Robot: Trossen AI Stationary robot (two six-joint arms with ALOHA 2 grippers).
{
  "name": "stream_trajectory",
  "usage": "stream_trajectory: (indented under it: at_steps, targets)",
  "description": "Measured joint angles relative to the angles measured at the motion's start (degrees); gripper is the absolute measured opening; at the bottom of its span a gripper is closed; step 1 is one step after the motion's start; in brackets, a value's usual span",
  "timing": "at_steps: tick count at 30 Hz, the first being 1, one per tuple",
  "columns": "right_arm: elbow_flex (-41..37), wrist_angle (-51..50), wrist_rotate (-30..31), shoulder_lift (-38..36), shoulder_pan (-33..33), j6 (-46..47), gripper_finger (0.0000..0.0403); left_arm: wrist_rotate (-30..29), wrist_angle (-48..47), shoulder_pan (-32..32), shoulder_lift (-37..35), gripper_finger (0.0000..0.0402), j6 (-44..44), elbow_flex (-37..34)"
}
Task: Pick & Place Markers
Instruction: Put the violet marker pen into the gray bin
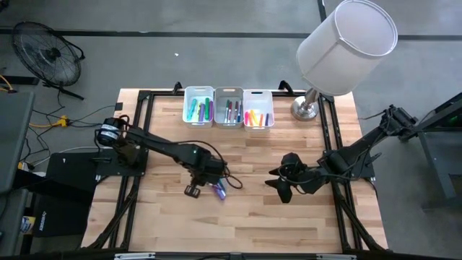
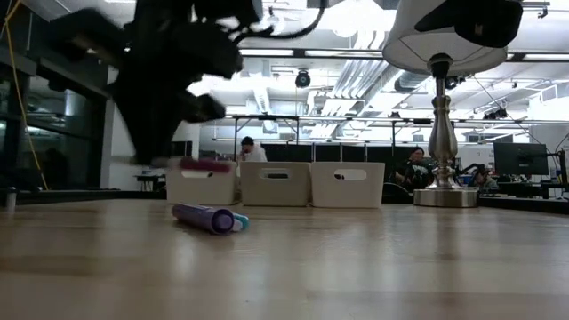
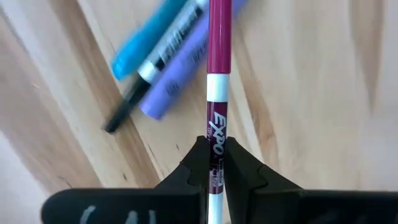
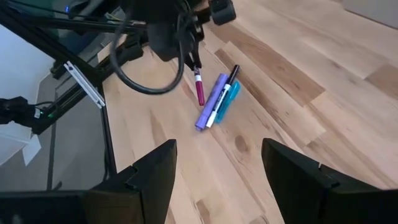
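Note:
My left gripper point(image 3: 214, 149) is shut on a magenta-capped marker point(image 3: 217, 68) with a white barrel, above the table's middle point(image 1: 193, 190). Under it lie a purple marker point(image 3: 186, 68), a teal marker point(image 3: 140, 53) and a white black-tipped marker point(image 3: 155, 62), side by side, flat on the wood. In the low view the purple marker point(image 2: 204, 216) lies in front of the teal one point(image 2: 240, 220). My right gripper point(image 4: 217, 155) hangs open to the right of them point(image 1: 280, 186), holding nothing. My left gripper pinches the magenta marker's white barrel at its printed label point(image 3: 214, 140), toward the end away from the cap, between its two fingers. The fingers come from above, pointing down. The marker point(image 2: 204, 164) is lifted clear of the table and lies about level.
Three white bins point(image 1: 199, 106) point(image 1: 229, 106) point(image 1: 258, 108) with more markers stand in a row at the table's far edge. A lamp with a large white shade point(image 1: 346, 40) and metal base point(image 1: 307, 108) stands at the far right. Bare wood lies toward the near edge.

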Motion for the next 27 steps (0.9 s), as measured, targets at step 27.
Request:
stream_trajectory:
  at_steps: [27]
  targets:
    - [0.0, -1.7, 3.9, 0.0, -5.4, -0.7, 0.0224, -6.4, 15.9, 33.7, -0.2, 0.0016, -26.3, 15.0]
